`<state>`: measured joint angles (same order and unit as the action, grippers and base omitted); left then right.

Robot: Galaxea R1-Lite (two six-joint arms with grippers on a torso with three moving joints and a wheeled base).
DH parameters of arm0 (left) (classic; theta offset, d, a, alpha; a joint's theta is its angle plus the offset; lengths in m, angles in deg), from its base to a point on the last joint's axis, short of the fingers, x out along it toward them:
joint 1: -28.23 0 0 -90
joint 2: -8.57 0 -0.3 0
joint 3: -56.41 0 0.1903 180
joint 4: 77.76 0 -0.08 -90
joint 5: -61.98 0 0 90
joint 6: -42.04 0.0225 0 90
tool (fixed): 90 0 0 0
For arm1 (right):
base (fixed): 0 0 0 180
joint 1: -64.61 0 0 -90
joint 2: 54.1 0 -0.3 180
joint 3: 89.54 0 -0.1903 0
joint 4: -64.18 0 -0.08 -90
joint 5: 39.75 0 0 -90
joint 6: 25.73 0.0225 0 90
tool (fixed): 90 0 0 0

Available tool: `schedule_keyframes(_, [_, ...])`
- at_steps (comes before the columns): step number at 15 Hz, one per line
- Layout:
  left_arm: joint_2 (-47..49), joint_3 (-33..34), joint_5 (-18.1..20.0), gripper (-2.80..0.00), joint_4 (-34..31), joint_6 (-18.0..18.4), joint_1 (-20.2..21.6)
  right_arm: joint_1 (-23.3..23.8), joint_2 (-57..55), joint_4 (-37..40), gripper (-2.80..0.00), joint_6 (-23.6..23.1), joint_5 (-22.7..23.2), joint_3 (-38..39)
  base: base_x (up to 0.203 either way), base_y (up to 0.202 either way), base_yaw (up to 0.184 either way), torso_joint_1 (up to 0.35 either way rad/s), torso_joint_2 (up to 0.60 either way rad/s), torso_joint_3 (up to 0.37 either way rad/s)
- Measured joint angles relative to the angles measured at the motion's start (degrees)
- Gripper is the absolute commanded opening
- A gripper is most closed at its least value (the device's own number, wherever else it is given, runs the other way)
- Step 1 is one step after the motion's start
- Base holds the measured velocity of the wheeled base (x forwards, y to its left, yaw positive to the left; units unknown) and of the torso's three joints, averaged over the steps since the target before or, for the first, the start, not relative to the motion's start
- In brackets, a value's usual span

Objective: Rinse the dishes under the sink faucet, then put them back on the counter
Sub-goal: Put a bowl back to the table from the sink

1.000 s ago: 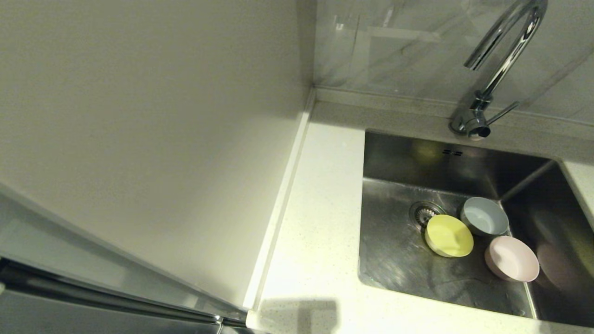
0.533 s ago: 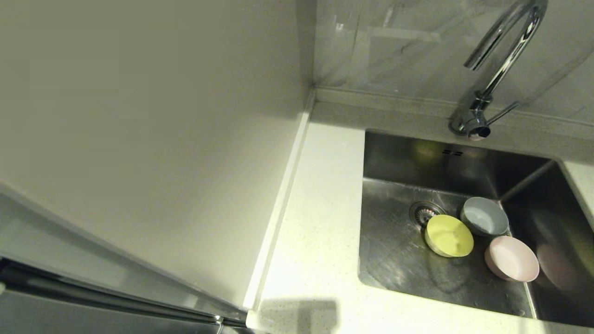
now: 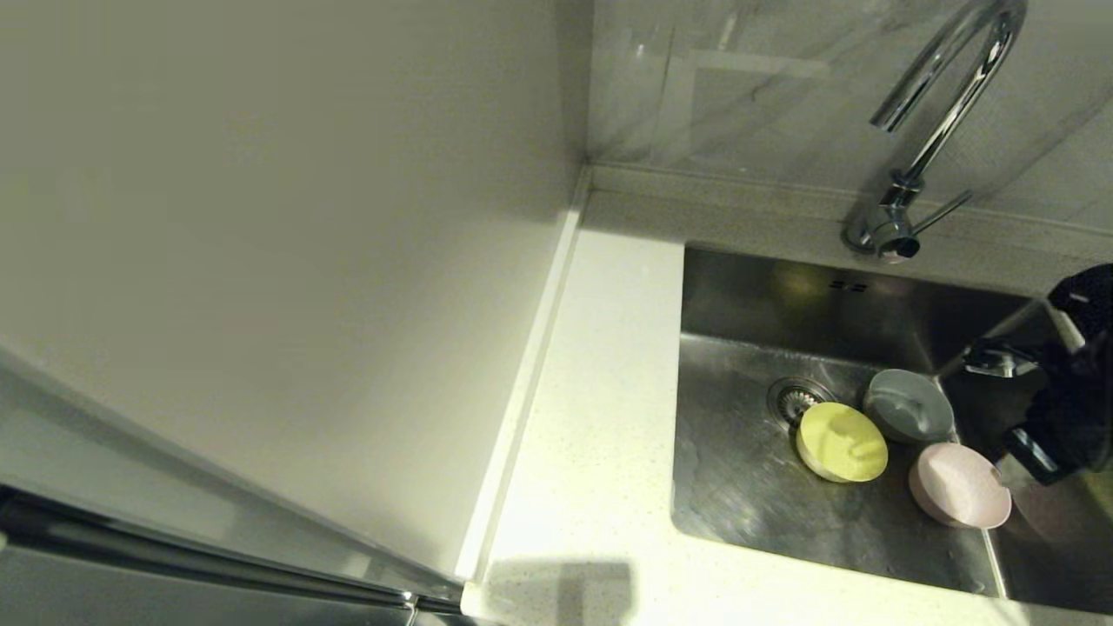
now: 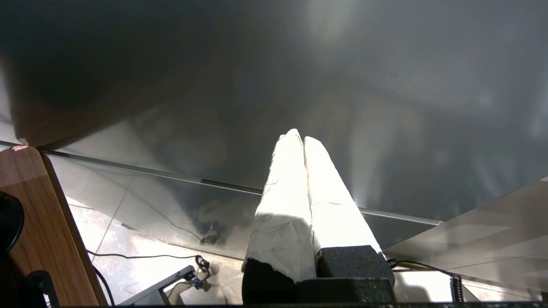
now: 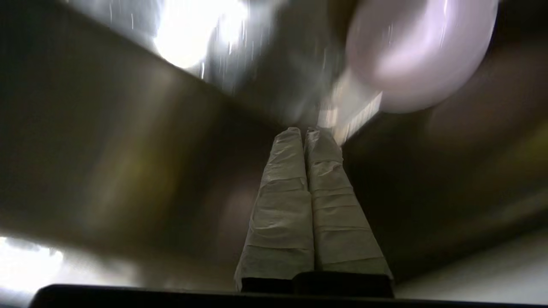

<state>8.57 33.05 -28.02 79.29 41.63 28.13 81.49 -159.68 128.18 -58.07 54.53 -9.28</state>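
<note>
Pressed together and holding nothing, the jaws of the right gripper (image 5: 306,130) point down into the sink (image 3: 739,487), as the right wrist view shows. That arm is the new arrival: half a second ago the head view held no arm at all, and now its dark bulk stands at the sink's right edge, above the right wall of the basin. The left gripper (image 4: 299,137) is likewise closed on nothing and parked well away from the sink, out of the head view.

All three bowls lie on the sink floor where they lay a second ago. The yellow-green bowl (image 3: 842,442) sits just beside the drain (image 3: 793,400), overlapping its near-right rim. The grey-blue bowl (image 3: 908,405) touches it on the far right, toward the back right corner. The pink bowl (image 3: 959,484) rests against the right wall, near the front right corner, and is nearest the incoming arm; the right wrist view shows it (image 5: 421,51) just ahead of the fingertips.

No water runs from the faucet (image 3: 939,113), whose spout hangs over the back edge. The counter (image 3: 591,417) along the sink's left edge carries no bowl. So the task looks barely begun: the likely first move is toward the pink bowl, and the jaws must spread before they can take its rim.
</note>
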Motion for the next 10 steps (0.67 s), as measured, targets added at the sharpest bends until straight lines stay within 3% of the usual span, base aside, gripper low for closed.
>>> schedule_keyframes(3, [0.0,0.0,0.0,-2.8,0.03,-0.01,0.0,0.15,-3.83,-9.92,-2.8,-4.58,4.45,1.05,0.0,0.0,0.0,0.0,0.0,0.0])
schedule_keyframes(10, [0.0,0.0,0.0,-2.8,0.0,-0.01,0.0,-1.79,-7.09,-15.02,-2.8,-4.76,4.62,0.35,0.0,0.0,0.0,0.0,0.0,0.0])
